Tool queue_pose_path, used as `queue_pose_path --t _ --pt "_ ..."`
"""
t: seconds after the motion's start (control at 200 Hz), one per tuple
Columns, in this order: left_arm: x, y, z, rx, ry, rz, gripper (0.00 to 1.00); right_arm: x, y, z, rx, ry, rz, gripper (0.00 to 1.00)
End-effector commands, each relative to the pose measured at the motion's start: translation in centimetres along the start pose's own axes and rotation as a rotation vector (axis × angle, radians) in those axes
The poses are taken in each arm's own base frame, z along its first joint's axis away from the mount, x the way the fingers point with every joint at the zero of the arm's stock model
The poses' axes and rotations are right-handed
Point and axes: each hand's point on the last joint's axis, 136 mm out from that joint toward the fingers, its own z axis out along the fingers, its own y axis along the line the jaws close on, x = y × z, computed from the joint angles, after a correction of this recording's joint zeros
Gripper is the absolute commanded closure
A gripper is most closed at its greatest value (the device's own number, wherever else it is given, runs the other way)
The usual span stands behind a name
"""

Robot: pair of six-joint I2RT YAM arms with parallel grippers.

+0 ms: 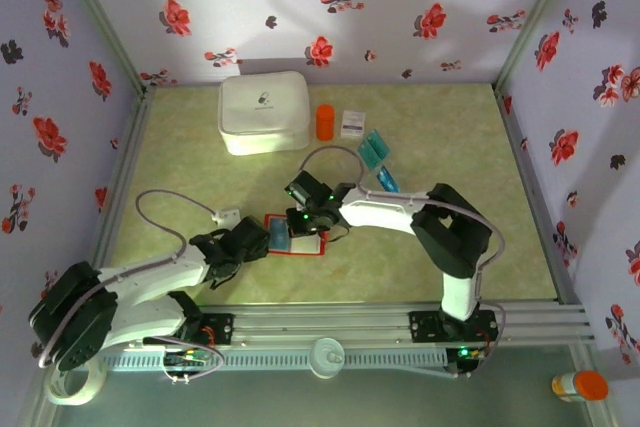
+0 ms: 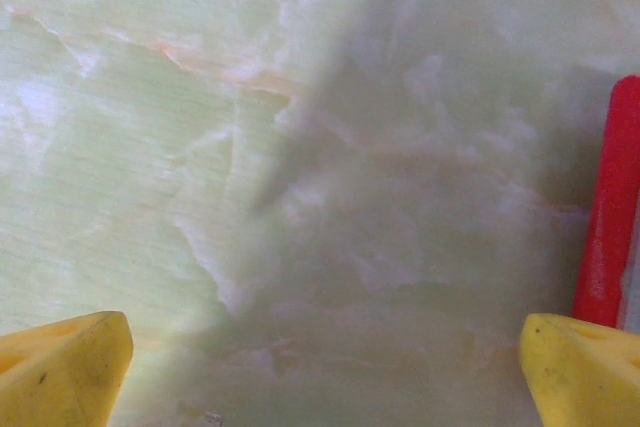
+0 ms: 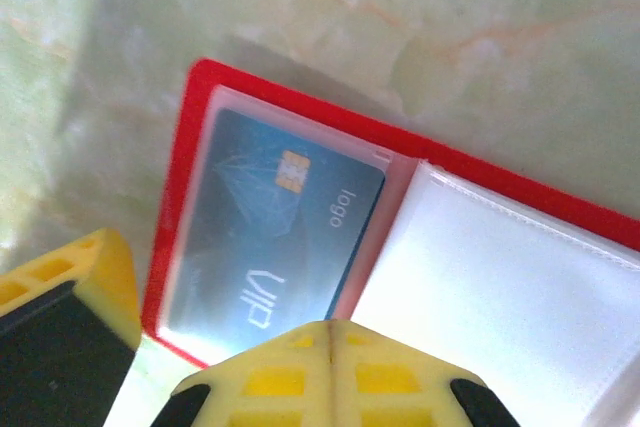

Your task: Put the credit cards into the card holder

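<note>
One card (image 3: pixel 275 237) lies pocketed in the open wallet (image 3: pixel 300 109); right hand (image 3: pixel 330 347) pinched, empty, left hand (image 2: pixel 325 357) wide. Next, I'd say: fetch the spare cards (image 1: pixel 375 153).

A white rounded case (image 1: pixel 264 112) is sitting at eleven o'clock on the pale green surface (image 1: pixel 180 177), an orange cylinder (image 1: pixel 325 121) and small white printed box (image 1: pixel 352 124) standing at its three o'clock.
</note>
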Motion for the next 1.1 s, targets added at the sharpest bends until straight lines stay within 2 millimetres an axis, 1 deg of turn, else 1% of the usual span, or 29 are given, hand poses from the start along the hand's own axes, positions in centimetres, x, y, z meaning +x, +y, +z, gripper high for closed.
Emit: queue_pose_path --t 0.0,0.13,0.34,0.415,0.53,0.66,0.74,0.81,1.095 --pt "-0.5 1.5 -0.3 -0.052 -0.022 -0.018 0.00 -0.5 -0.7 -1.3 0.027 -0.031 -0.005 0.94" --pt "-0.2 1.9 -0.1 -0.061 -0.017 -0.021 0.00 -0.7 -0.3 -1.0 0.011 -0.028 -0.003 0.94" --pt "0.5 2.2 0.4 -0.069 -0.001 -0.016 0.00 -0.6 0.2 0.4 -0.015 -0.011 0.013 0.94" --pt "0.6 2.2 0.5 -0.070 0.002 -0.014 0.00 -0.5 0.0 0.7 -0.012 -0.005 0.016 0.94" --pt "0.3 2.1 0.2 -0.065 -0.002 -0.008 0.00 -0.6 0.0 0.1 -0.006 -0.016 0.008 0.94" --pt "-0.6 1.8 -0.5 -0.056 -0.014 0.002 0.00 -0.9 -0.9 -1.1 0.027 -0.046 0.006 0.94" --pt "-1.3 1.4 -1.1 -0.042 -0.023 0.004 0.00 -0.7 -1.7 -1.6 0.040 -0.057 0.013 0.94" --pt "-1.9 0.9 -1.6 -0.024 -0.031 -0.001 0.00 -0.1 -2.5 -1.9 0.053 -0.057 0.021 0.94" --pt "-4.3 -2.6 -3.7 0.091 -0.053 0.003 0.00 1.6 -5.9 -2.3 0.108 -0.065 0.059 0.95"
